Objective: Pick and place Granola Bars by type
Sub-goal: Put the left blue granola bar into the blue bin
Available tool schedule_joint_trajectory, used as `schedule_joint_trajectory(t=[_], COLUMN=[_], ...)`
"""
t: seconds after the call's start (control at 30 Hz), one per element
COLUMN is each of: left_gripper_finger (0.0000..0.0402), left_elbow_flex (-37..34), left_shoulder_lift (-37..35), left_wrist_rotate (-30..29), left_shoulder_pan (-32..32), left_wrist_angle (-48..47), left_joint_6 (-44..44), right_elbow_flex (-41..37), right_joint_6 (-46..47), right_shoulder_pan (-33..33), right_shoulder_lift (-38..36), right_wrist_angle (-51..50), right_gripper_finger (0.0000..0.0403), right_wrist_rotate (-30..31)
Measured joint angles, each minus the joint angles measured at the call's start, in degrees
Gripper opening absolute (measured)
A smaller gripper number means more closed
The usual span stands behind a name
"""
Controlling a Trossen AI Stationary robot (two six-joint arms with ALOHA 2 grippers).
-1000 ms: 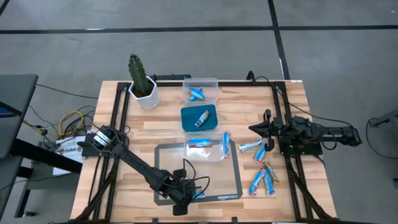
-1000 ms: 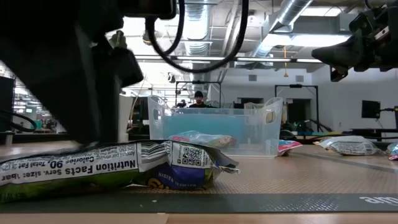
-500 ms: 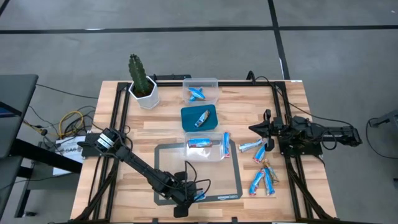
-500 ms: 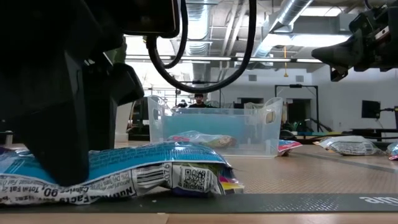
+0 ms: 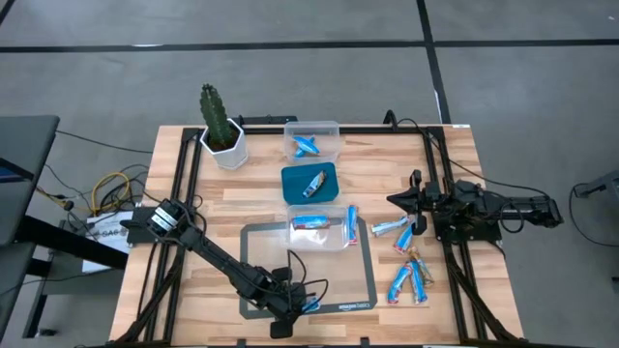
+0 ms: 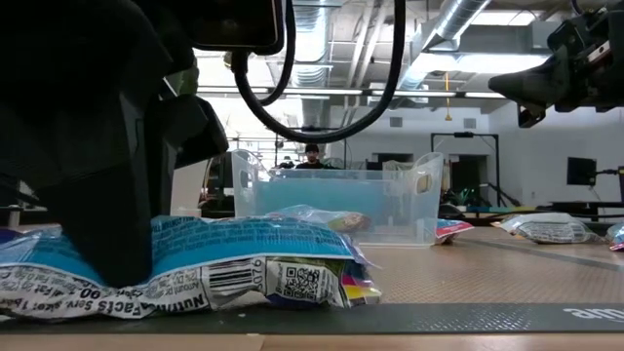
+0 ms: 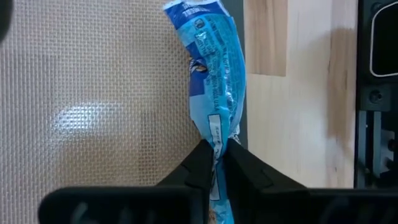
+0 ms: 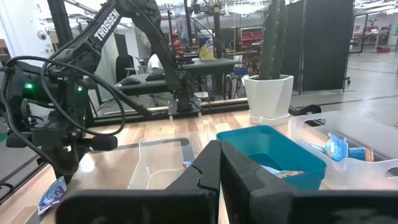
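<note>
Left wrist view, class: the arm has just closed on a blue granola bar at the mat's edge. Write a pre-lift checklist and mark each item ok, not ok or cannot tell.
1. Left hand shut on the blue granola bar: ok; the fingers pinch its wrapper end.
2. Grip centred on the bar: not ok; only one end is held.
3. Bar off the mat: cannot tell.
4. Clear container already holding blue bars is reachable: ok.
5. Right hand clear of the path: ok; it waits shut on the table's right side.

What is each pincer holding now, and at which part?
The left pincer is shut on a blue granola bar, pinching one end of its wrapper. The right pincer is shut and holds nothing.
</note>
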Motion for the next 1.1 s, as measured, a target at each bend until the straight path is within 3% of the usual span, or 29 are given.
schedule_joint_trajectory(t=[0.13,0.33,0.6,0.87,1.1], left_gripper_finger=[0.0037,0.0042,0.0028,0.0034,0.0035], left_elbow_flex=[1.0,1.2,1.2,1.2,1.2], left_shoulder_lift=[-1.2,-6.0,-14.7,-24.3,-28.2], left_wrist_rotate=[-0.2,-6.7,-22.8,-36.9,-40.6], left_shoulder_pan=[0.0,0.1,2.5,9.9,18.8], left_wrist_angle=[0.0,-0.5,-3.4,-10.7,-17.0], left_joint_6=[1.4,2.3,6.5,12.1,15.6], right_elbow_flex=[0.0,0.0,0.0,0.0,0.0], right_joint_6=[0.0,0.0,0.0,0.0,0.0], right_shoulder_pan=[0.0,0.0,0.0,0.0,0.0], right_shoulder_lift=[0.0,0.0,0.0,0.0,0.0], right_wrist_angle=[0.0,0.0,0.0,0.0,0.0], right_gripper_finger=[0.0,0.0,0.0,0.0,0.0], right_wrist_rotate=[0.0,0.0,0.0,0.0,0.0])
